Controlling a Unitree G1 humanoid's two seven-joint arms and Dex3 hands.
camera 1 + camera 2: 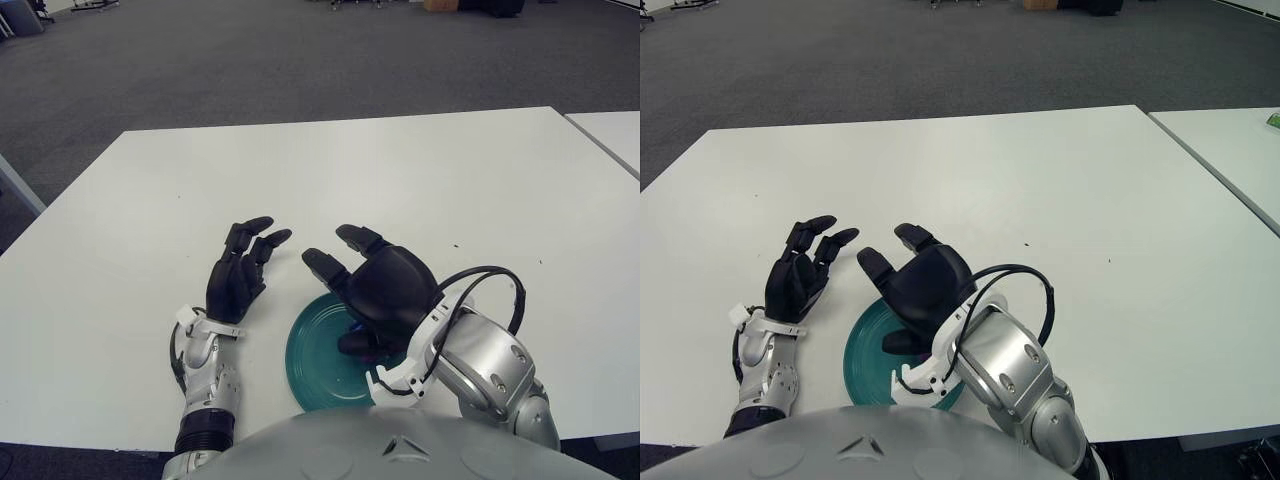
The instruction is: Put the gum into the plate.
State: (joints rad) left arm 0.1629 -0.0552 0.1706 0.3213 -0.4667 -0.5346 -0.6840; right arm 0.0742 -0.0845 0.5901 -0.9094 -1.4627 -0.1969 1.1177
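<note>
Gum's hidden, can't tell where; round glossy teal plate (310, 365) on the smooth white table (420, 180); right hand (375, 285) over it, fingers spread; left hand (240, 275) just beside, relaxed, holding nothing.

the right hand (375, 285) covers much of the teal plate (315, 365), so the plate's middle and right side are hidden beneath its palm and wrist. a small purplish bit shows under the palm at the plate, too little of it to tell what it is. whether the gum is there cannot be told. the robot's own grey body hides the plate's near rim and the table's (400, 170) near edge. the second table (1230, 150) at right is cut off by the picture's edge, and a tiny green thing on it is too small to tell.
</note>
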